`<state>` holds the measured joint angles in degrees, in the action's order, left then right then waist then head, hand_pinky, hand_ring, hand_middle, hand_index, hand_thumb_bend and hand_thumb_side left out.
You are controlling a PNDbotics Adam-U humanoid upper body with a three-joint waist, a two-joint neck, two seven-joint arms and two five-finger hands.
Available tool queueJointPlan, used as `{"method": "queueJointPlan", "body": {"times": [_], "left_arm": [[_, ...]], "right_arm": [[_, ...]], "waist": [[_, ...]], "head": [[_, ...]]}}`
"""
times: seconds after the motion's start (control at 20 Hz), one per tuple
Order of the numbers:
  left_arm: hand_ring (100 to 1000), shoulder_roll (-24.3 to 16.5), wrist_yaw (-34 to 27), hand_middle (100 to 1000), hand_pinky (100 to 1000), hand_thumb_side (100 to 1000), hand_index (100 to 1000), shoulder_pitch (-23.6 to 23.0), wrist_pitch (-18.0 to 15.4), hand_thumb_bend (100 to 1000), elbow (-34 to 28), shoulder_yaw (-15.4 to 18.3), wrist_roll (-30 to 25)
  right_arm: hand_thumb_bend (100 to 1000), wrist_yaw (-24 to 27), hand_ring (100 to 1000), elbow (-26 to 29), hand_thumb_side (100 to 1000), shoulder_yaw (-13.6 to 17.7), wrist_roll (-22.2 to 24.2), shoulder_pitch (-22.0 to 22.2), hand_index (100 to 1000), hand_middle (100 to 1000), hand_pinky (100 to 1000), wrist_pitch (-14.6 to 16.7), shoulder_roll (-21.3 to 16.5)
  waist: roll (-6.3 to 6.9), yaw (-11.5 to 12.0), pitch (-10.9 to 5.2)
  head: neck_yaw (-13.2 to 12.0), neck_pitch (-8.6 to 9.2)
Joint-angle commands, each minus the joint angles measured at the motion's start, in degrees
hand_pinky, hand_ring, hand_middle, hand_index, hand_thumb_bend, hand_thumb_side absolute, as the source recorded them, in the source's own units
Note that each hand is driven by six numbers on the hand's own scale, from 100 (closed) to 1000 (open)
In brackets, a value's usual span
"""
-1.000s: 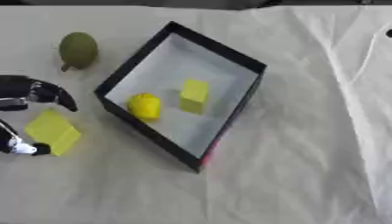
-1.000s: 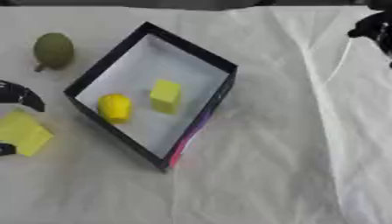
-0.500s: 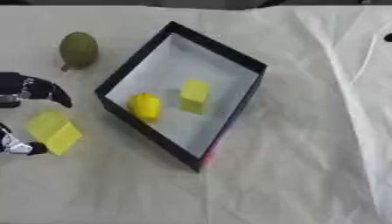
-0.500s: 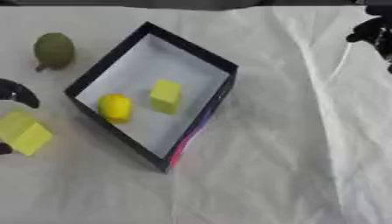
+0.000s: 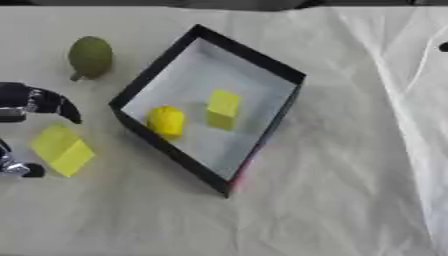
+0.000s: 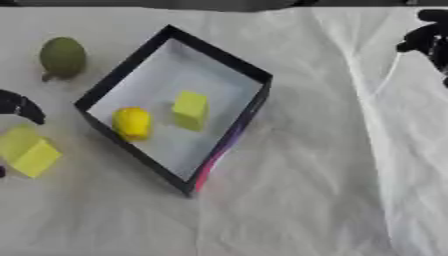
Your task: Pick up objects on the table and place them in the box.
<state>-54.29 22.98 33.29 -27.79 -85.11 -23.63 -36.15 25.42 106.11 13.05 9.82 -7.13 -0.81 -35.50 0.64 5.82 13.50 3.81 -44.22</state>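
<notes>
At the left edge, the left hand (image 5: 26, 102) is hanging over the worktop (image 5: 332, 200), which is covered with a white cloth. Its fingers (image 5: 63, 106) are curling apart, with the thumb lower down at the edge, and they are standing around a yellow block (image 5: 61, 150) without clearly touching it. The block is lying on the cloth just beside the box. Above it, a green pear-like fruit (image 5: 89, 56) is resting near the far left corner. In the middle, the black box (image 5: 262, 65) with a white floor is sitting turned askew; it is holding a round yellow fruit (image 5: 166, 121) and a yellow cube (image 5: 222, 109), near each other. At the upper right corner the right hand (image 6: 429, 40) is showing only partly, so I cannot tell how its fingers are standing.
</notes>
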Motion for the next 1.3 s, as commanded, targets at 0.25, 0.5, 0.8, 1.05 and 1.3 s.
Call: {"method": "queueJointPlan", "body": {"times": [0.25, 0.5, 0.8, 1.05, 1.3], "left_arm": [[862, 0.4, 3.3, 801, 871, 100, 856, 2.0, -15.6, 552, 2.0, -0.2, -12.1], [858, 1.6, 4.7, 794, 868, 100, 847, 2.4, -16.7, 541, 3.6, -1.1, -12.1], [820, 2.5, 5.5, 711, 846, 100, 784, 2.6, -18.0, 480, 4.6, -2.0, -12.7], [743, 1.4, 4.6, 608, 777, 100, 688, 1.7, -17.1, 391, 2.0, -0.4, -10.1], [658, -0.4, 5.6, 515, 708, 100, 577, 0.1, -16.1, 371, -3.2, 1.6, -3.5]], "right_arm": [[100, -1.0, 681, 0.3, 638, 0.7, 0.1, 0.0, 803, 605, 963, -0.4, -0.4], [100, -1.0, 680, 0.5, 635, 0.8, -0.1, 0.1, 803, 605, 963, -0.2, -0.5], [100, -0.7, 680, 0.5, 633, 0.8, 0.0, -0.1, 803, 605, 963, -0.3, -0.4], [100, -0.5, 680, 0.5, 633, 0.9, -0.3, -0.1, 803, 605, 964, -0.4, -0.6], [100, -0.4, 680, 0.4, 634, 1.0, -0.6, 0.1, 803, 605, 964, -0.5, -0.6]], "waist": [[0.40, -0.1, -0.51], [0.34, -0.2, -0.43], [0.33, -0.2, -0.37], [0.40, 0.0, -0.46], [0.49, 0.1, -0.59]], "head": [[-0.4, 0.10], [-0.4, 0.10], [-0.4, 0.10], [-0.2, 0.10], [0.0, 0.10]]}}
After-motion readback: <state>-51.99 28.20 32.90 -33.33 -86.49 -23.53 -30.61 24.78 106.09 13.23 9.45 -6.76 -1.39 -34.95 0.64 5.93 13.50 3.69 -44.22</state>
